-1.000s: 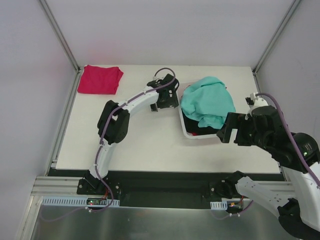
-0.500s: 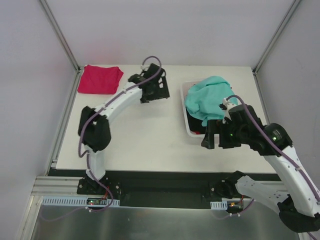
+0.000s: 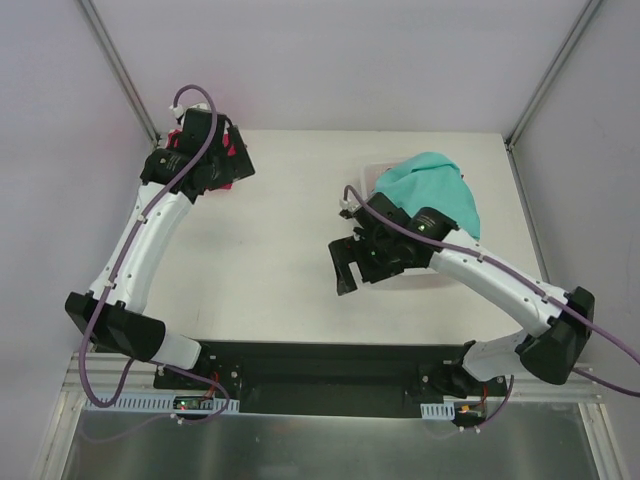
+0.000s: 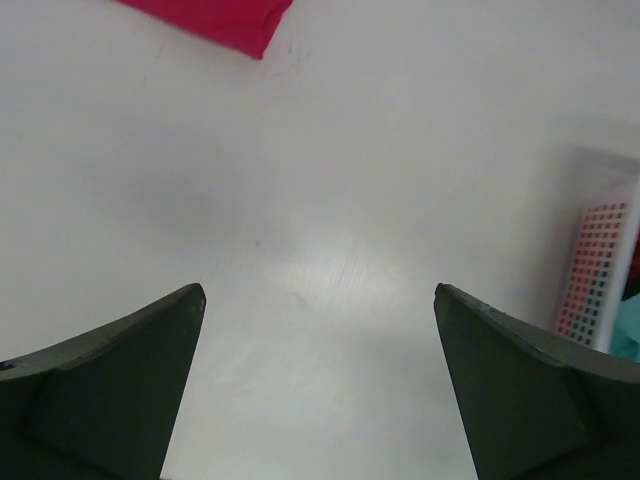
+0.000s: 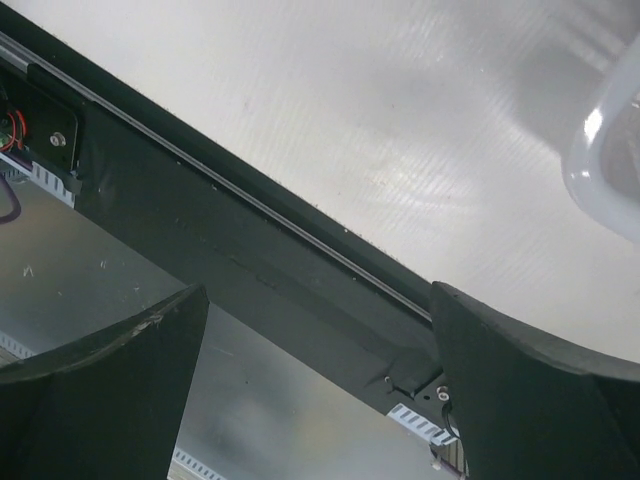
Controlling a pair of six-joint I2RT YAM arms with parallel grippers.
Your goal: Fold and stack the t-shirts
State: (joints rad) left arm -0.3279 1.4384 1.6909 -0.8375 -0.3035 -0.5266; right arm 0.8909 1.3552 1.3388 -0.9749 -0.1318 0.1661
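Observation:
The teal t-shirt point(image 3: 432, 192) lies bunched in a white bin point(image 3: 372, 176) at the right of the table. The magenta t-shirt point(image 3: 238, 150) lies folded at the far left corner, mostly hidden behind my left gripper point(image 3: 222, 168), which hangs open and empty above the table beside it. In the left wrist view a corner of the magenta t-shirt point(image 4: 222, 20) shows ahead of the left gripper point(image 4: 318, 290). My right gripper point(image 3: 343, 272) reaches left past the bin, open and empty. The right wrist view has the right gripper point(image 5: 318, 292) over the table's near edge.
The bin's perforated wall point(image 4: 598, 270) shows at the right of the left wrist view, with teal cloth point(image 4: 630, 335) inside. A black rail point(image 5: 250, 250) runs along the table's near edge, and the bin's corner point(image 5: 610, 150) sits to its upper right. Grey walls enclose the table.
My left arm has swung from beside the bin to the far left, by the magenta t-shirt. My right arm has swept from the right side across the bin to the table's middle.

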